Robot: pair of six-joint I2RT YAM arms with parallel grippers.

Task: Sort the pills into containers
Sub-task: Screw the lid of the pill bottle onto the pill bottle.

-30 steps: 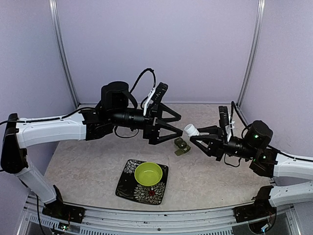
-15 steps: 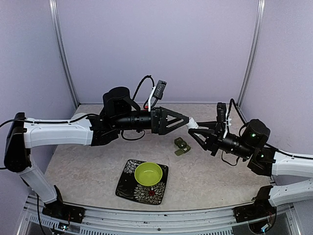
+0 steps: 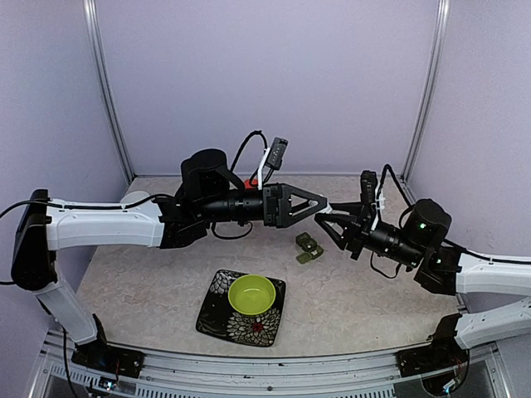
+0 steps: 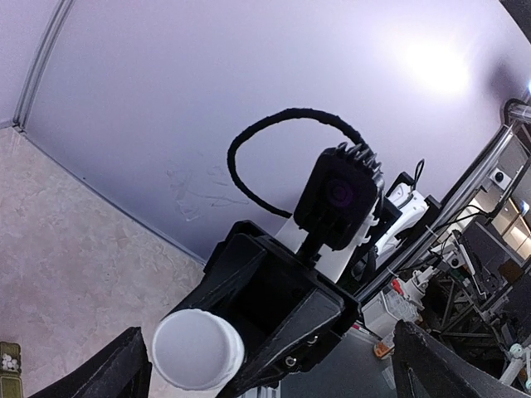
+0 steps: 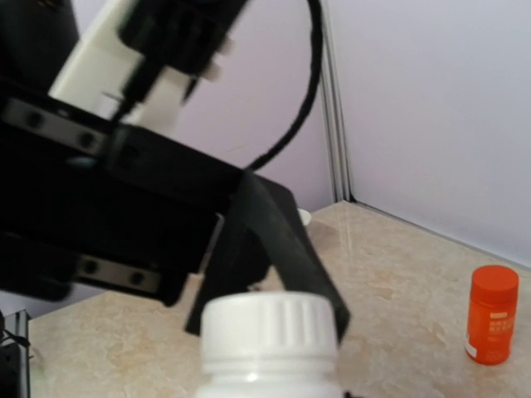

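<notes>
1. Left pincer [image 3: 322,204], spread wide, has swung in from 9 o'clock to straddle the white-capped bottle [image 5: 271,332]
2. Right pincer [image 3: 327,221] stays pinching that bottle
3. Uncapping likely next; the pillbox [image 3: 309,247] waits on the bench, 2 o'clock of the bowl [image 3: 252,294]

Lavender walls [image 3: 274,75], silvery corner posts [image 3: 108,91] — mottled beige tabletop [image 3: 141,274] below

White links [image 3: 99,225], blk joints [image 3: 203,170], blk L pincer [image 3: 323,202], R pincer [image 3: 328,219], looped cables [image 3: 247,138]
</notes>
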